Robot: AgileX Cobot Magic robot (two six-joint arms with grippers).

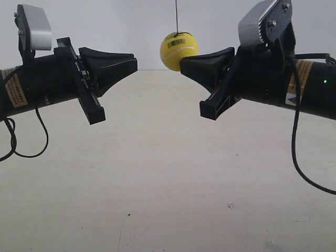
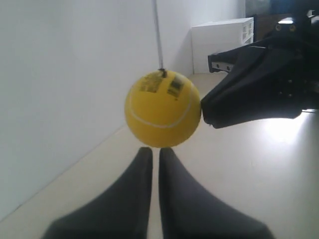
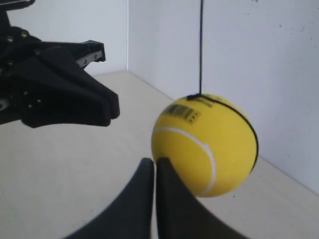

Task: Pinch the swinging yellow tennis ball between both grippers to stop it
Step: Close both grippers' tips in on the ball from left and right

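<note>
Entry: ball and both arms in frame.

The yellow tennis ball hangs clear above the pale tabletop on a thin dark string. The string runs straight up and out of frame. A ball has no long axis of its own, so we go by its marks. The string knot and the black barcode print sit at the top, and the white seam curves across the lower face in the left wrist view. In the right wrist view a dark band runs from the knot down over one side.

The wrist views settle the sides. The left gripper is on the arm at the exterior view's left and the right gripper is on the arm at its right. Both arms lie roughly level, with their tips aimed at each other.

Left gripper: the jaws are drawn together with only a thin slit between the fingers, and they hold nothing. It stands apart from the ball, with open space between them.

Right gripper: the jaws are pressed together and grip nothing between them. Its tip meets the ball's side in the left wrist view.

A white cabinet stands by the wall.
</note>
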